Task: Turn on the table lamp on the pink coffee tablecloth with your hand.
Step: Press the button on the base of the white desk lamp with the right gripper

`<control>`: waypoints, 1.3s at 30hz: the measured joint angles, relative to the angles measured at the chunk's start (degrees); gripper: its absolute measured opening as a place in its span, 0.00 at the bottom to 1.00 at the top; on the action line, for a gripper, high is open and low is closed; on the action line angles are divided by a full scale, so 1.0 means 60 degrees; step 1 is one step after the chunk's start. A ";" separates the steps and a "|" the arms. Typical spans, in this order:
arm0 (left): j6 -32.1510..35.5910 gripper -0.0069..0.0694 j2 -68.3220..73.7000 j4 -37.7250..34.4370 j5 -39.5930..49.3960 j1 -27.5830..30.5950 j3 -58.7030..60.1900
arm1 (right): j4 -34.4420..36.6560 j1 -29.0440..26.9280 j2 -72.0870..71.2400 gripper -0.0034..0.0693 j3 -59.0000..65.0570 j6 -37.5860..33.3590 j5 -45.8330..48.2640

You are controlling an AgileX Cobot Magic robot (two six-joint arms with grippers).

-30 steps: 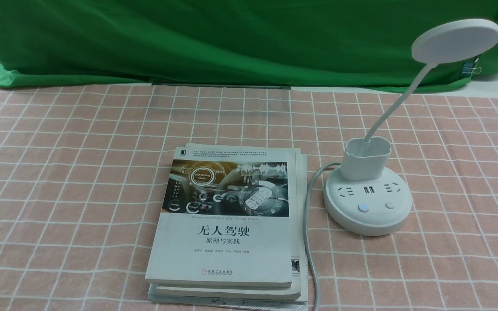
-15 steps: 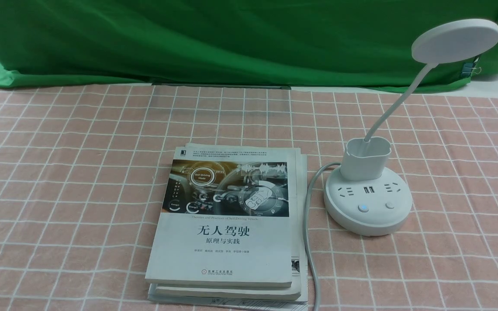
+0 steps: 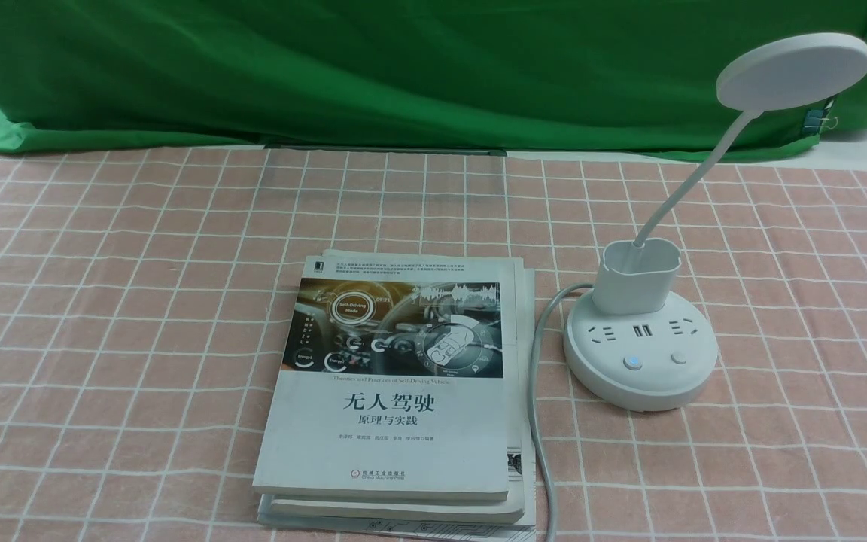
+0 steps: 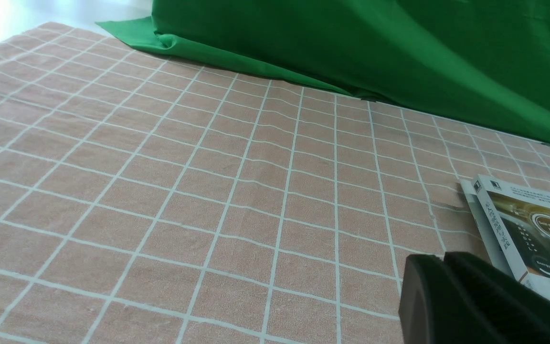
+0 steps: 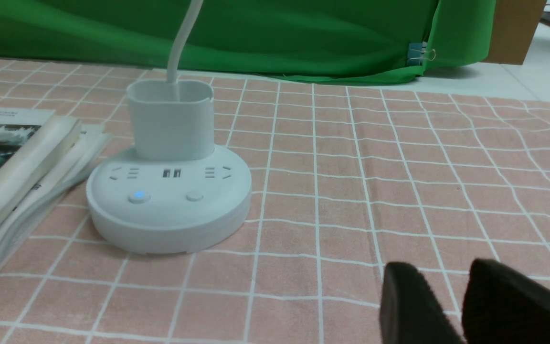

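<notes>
Front view: white gooseneck table lamp (image 3: 640, 354) stands at 3 o'clock of the stacked white books (image 3: 396, 376) on salmon-pink grid tablecloth (image 3: 140, 301). Empty right hand (image 5: 447, 286), fingers slightly parted, should close, then press the unlit base button (image 5: 194, 196) squarely.

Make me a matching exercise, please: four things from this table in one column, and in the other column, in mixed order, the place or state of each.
Things:
1. lamp head
2. left button
3. books
4. cord

Descriptions:
A. glows blue
B. stacked at the middle of the pink tablecloth
C. runs along the cloth between the books and the lamp base
D. highest of all, at the right

Pairs: 1-D, 2-A, 3-B, 4-C
</notes>
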 joint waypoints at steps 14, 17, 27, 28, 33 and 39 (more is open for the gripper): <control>0.0016 0.12 0.0000 0.0007 0.0000 0.0000 0.0000 | 0.0000 0.0000 0.0000 0.38 0.0000 0.0000 -0.0009; 0.0016 0.12 0.0000 0.0007 0.0000 0.0000 0.0000 | 0.0000 0.0000 0.0000 0.38 0.0000 0.0022 -0.0144; 0.0016 0.12 0.0000 0.0007 0.0000 0.0000 0.0000 | 0.1015 0.0000 0.0000 0.38 0.0000 0.4875 -0.2625; 0.0016 0.12 0.0000 0.0007 0.0000 0.0000 0.0000 | 0.1024 0.0000 0.0000 0.38 0.0000 0.4998 -0.2761; 0.0016 0.12 0.0000 0.0007 0.0000 0.0000 0.0000 | 0.1066 0.0000 0.0000 0.38 0.0000 0.5226 -0.3384; -0.0010 0.12 0.0000 0.0007 0.0000 0.0000 0.0000 | 0.1084 0.0000 0.0000 0.36 0.0000 0.5346 -0.3645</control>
